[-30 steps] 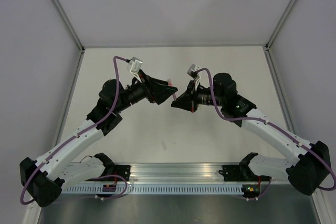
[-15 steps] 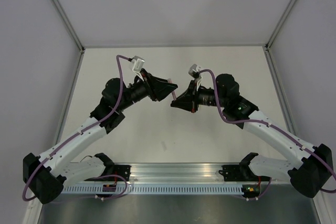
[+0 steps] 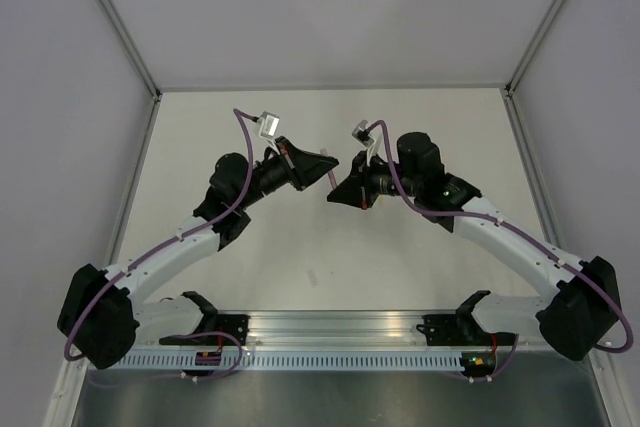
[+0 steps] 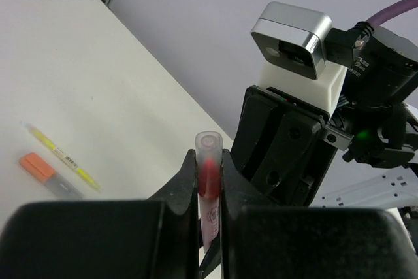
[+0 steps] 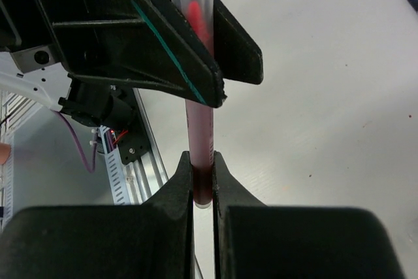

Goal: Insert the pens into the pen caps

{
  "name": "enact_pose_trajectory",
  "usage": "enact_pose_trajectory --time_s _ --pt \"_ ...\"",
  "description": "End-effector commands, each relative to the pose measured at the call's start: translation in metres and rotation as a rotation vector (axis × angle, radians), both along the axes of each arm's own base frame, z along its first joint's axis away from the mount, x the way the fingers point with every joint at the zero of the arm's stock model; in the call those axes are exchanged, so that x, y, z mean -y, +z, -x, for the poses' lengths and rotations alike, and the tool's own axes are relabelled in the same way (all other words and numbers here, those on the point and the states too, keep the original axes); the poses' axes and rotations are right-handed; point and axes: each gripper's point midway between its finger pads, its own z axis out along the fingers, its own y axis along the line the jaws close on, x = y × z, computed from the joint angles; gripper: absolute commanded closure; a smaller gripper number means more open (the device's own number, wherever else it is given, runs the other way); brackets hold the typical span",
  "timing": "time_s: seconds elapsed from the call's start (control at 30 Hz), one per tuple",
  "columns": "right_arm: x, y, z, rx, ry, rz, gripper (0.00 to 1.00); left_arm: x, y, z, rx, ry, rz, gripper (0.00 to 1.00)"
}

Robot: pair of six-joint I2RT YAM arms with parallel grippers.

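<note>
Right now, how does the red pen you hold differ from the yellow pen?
The red pen is in the air, clamped by the left gripper and right gripper; the yellow pen lies flat on the table, untouched. The red pen is dark red with a translucent end; the yellow pen is pale, with an orange cap lying beside it. Both are thin and straight.

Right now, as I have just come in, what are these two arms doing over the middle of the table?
Both arms meet above the white table and hold one thin dark red pen between them. The right gripper is shut on its barrel; the left gripper is shut on the clear tube with red inside at the other end, probably the cap. How far it is seated I cannot tell. A pale yellow pen and a short orange cap lie on the table, untouched.
</note>
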Motion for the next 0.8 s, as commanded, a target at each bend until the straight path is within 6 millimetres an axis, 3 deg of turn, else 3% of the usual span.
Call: enact_pose_trajectory --time_s 0.0,0.07,0.13,0.37,0.4,0.53,0.57,0.7,0.77 --pt "0.000 0.088 -0.054 0.190 -0.154 -0.152 1.00 0.022 -0.060 0.032 -0.199 -0.189 -0.057 0.98" --pt "-0.005 0.088 -0.061 0.191 -0.143 -0.139 1.00 0.026 -0.076 0.033 -0.231 -0.206 -0.081 0.98" --pt "-0.011 0.079 -0.058 0.171 -0.097 -0.128 1.00 0.027 -0.078 0.033 -0.228 -0.214 -0.080 0.98" --pt "-0.012 0.021 -0.034 0.067 -0.010 -0.091 0.97 0.027 -0.042 0.021 -0.190 -0.200 -0.029 0.98" --pt "-0.010 0.017 -0.033 0.067 -0.012 -0.083 0.94 0.028 -0.043 0.019 -0.200 -0.201 -0.030 0.98" --pt "0.002 -0.002 -0.027 0.026 -0.056 -0.029 0.68 0.028 -0.037 0.004 -0.233 -0.180 -0.034 0.98" --pt "0.005 -0.006 -0.027 0.016 -0.069 -0.017 0.66 0.027 -0.039 -0.001 -0.238 -0.165 -0.041 0.98" --pt "0.023 -0.021 -0.021 -0.007 -0.151 0.027 0.52 0.022 -0.057 -0.020 -0.249 -0.084 -0.117 0.98" --pt "0.034 -0.039 -0.014 -0.049 -0.191 0.060 0.49 0.020 -0.077 -0.032 -0.302 -0.031 -0.175 0.98"
